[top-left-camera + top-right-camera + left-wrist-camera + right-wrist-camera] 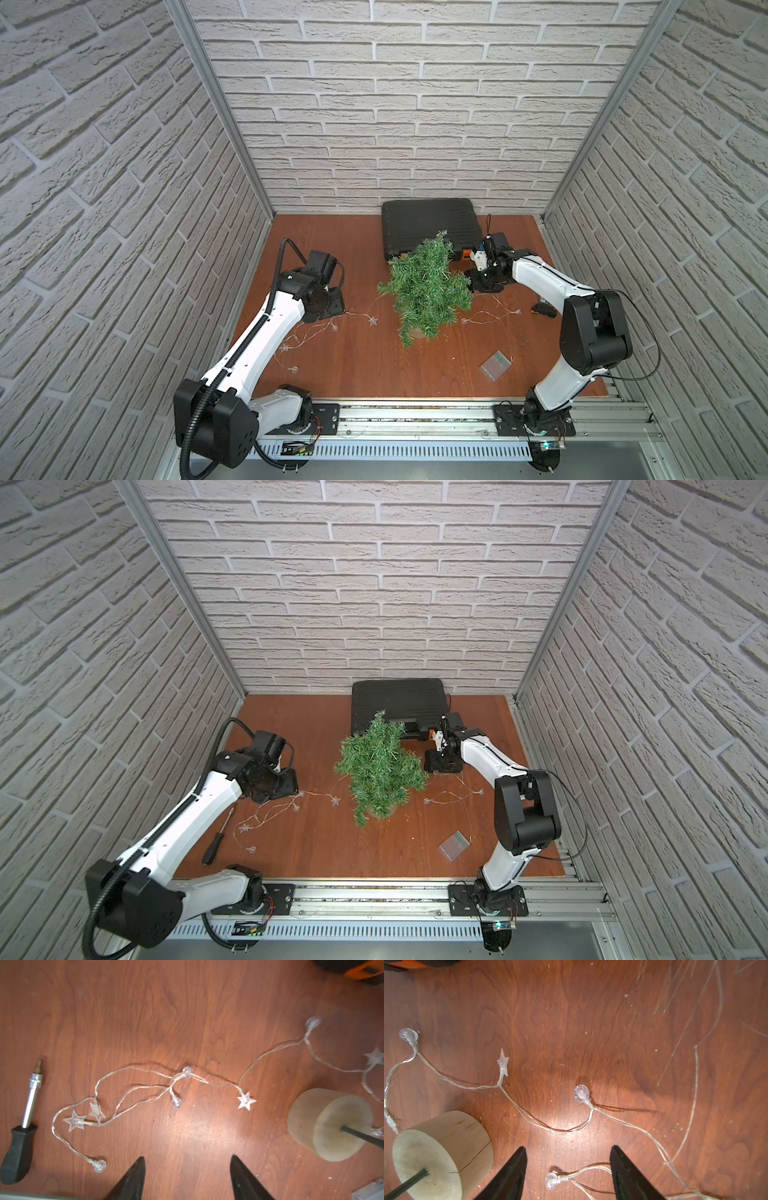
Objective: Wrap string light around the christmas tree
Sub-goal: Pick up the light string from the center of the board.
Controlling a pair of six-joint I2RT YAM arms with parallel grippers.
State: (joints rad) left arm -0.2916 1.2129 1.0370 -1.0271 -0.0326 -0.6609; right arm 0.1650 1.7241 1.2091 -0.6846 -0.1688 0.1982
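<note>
1. The brown wooden table (361, 257) carries everything here.
2. My 2 arms rise from the rail at the front edge. My left arm (266, 332) stretches forward along the left side, wrist bent down over the boards. My right arm (540, 278) folds at a high elbow, and its forearm reaches in toward the tree with the wrist pointing down.
3. A black case (428, 224) lies at the back wall, behind the tree.
4. The christmas tree (424, 295) stands mid-table between my 2 wrists, on its beige pot base (444, 1147). My right wrist is just beside its branches; my left is well apart from them.
5. My left gripper (188, 1156) hangs low over the boards, fingers (133, 1178) well apart, holding and touching nothing.
6. My right gripper (568, 1146) hangs low too, fingers (627, 1176) apart and not clamped.
7. The string light (246, 1101) lies loose on the table, trailing from in front of my left gripper past the pot to under my right one.
8. A black-handled screwdriver (210, 852) lies at the left edge.
9. The small clear box (496, 364) lies near the front, right of the tree.
10. 1 round bulb (551, 1181) lies on the boards between my right fingers, its wire passing just beside 1 of them; whether they touch, I cannot tell.
</note>
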